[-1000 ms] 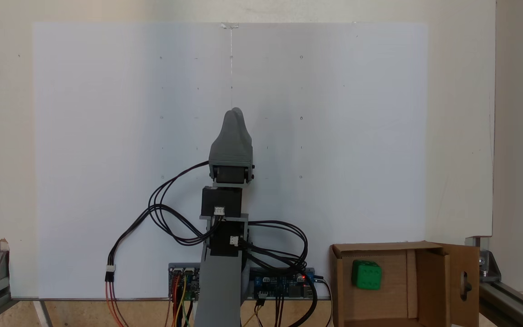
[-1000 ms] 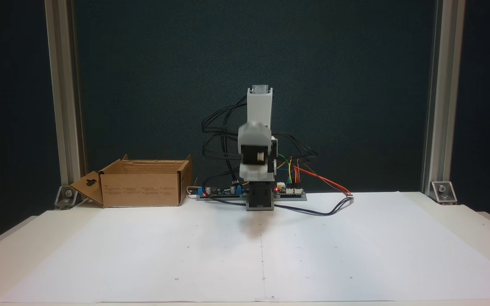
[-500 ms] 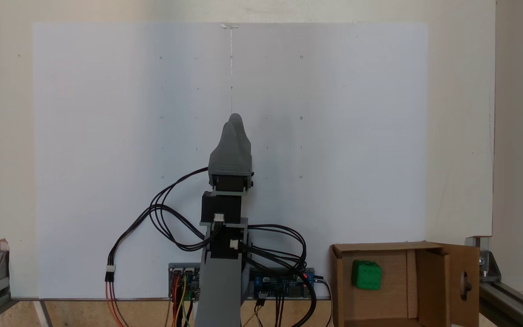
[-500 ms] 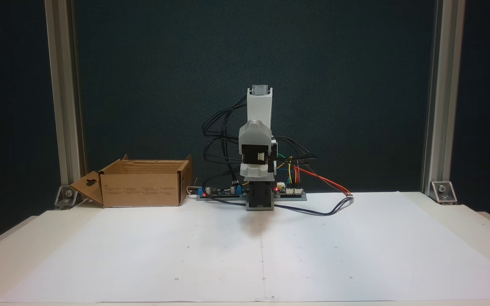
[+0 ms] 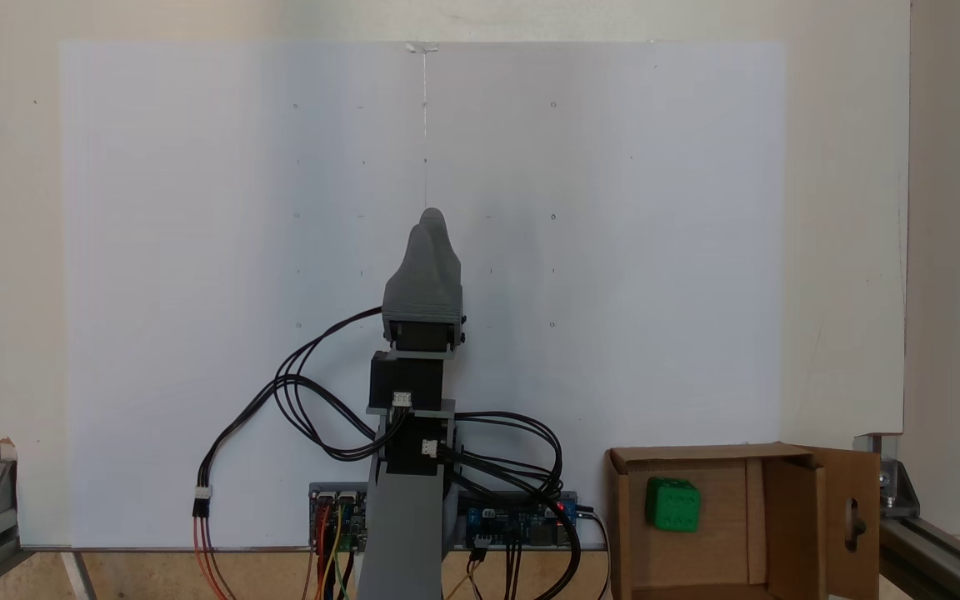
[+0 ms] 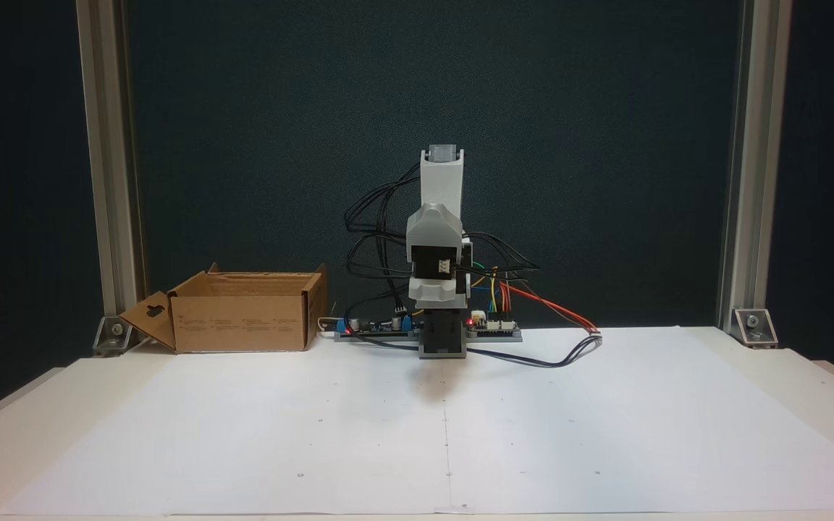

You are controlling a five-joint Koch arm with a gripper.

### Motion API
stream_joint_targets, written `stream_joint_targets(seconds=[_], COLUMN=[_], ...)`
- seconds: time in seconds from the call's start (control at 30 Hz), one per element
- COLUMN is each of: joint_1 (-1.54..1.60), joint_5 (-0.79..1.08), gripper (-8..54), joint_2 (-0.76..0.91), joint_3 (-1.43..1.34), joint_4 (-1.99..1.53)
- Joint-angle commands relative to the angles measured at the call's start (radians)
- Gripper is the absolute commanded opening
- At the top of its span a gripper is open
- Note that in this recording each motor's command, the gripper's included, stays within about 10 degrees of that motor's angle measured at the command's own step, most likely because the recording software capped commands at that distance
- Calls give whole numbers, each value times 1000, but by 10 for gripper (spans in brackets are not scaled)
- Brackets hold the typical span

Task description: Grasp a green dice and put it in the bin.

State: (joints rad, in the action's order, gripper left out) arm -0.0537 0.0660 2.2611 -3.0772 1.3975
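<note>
The dice [image 5: 672, 504] lies inside the bin [image 5: 792, 521], near its left wall in a fixed view from above, well apart from the arm. The bin stands at the far left of the table [image 6: 764, 376], beside the boards [image 6: 493, 329]. The gripper [image 5: 431, 218] is folded over the paper [image 5: 197, 250], holding nothing; its jaws overlap, seemingly together, but I cannot tell.
</note>
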Motion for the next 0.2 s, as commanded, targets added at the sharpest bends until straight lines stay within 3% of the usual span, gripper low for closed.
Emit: stream_joint_targets(seconds=[0.0,0.17], joint_1=[3,9], joint_5=[-46,-48], gripper=[444,444], joint_2=[107,107], joint_3=[-52,-52], joint_4=[63,63])
